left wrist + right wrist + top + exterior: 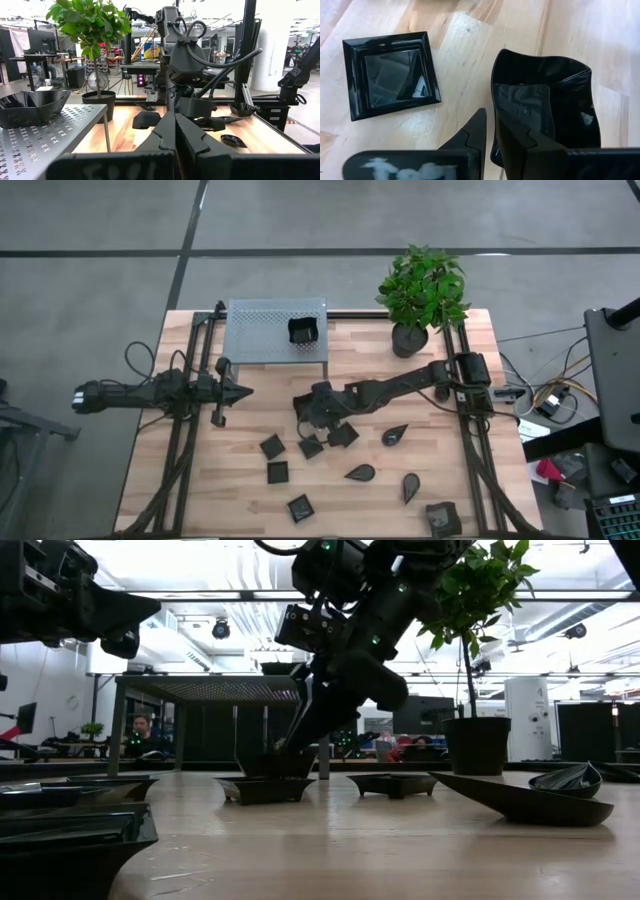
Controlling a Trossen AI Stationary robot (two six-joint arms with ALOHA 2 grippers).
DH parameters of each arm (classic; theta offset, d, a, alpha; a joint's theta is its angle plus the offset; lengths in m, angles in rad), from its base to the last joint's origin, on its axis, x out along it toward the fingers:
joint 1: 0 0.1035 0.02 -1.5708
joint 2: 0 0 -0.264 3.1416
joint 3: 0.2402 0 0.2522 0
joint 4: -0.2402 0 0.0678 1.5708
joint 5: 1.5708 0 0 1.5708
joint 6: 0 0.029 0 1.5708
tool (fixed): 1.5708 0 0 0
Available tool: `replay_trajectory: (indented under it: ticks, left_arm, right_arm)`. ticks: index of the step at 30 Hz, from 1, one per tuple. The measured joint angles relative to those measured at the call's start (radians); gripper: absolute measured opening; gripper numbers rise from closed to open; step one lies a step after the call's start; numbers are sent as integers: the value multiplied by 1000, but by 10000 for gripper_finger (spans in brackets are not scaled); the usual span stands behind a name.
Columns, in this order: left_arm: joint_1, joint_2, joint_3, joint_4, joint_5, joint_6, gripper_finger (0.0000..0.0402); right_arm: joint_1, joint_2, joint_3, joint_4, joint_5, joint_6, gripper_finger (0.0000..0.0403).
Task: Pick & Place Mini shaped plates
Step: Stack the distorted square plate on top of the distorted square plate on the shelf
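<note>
Plates [278, 472] scattered; perforated stand [276, 330] behind.

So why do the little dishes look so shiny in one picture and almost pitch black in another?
In the right wrist view the glossy black square dish mirrors the lights overhead. In the low view bright ceiling lights sit behind everything, so the dishes and the arm turn to silhouettes. The nearest dark dish in that view is blurred.

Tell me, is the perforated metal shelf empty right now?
No, one black square dish sits on the grey perforated shelf near its right side.
</note>
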Motion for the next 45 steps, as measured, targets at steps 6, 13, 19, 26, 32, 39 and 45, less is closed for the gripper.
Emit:
replay_trajectory:
  ticks: [6, 13, 19, 26, 32, 39, 45]
  left_arm:
    - [0, 0, 0, 0, 0, 0, 0]
    - [0, 0, 0, 0, 0, 0, 0]
    - [0, 0, 0, 0, 0, 0, 0]
    - [0, 0, 0, 0, 0, 0, 0]
    - [0, 0, 0, 0, 0, 0, 0]
    - [0, 0, 0, 0, 0, 0, 0]
    - [0, 0, 0, 0, 0, 0, 0]
  right_arm:
    - [0, 0, -1, 7, 1, 0, 38]
    - [-6, 1, -2, 4, 5, 0, 38]
    - [-8, 2, -3, 0, 5, 5, 38]
    - [-10, 2, -6, -1, 6, 8, 35]
    - [-9, 2, -5, -1, 7, 8, 10]
    - [-8, 2, -5, 0, 35, 23, 8]
    - [-8, 2, 12, -2, 38, 31, 8]
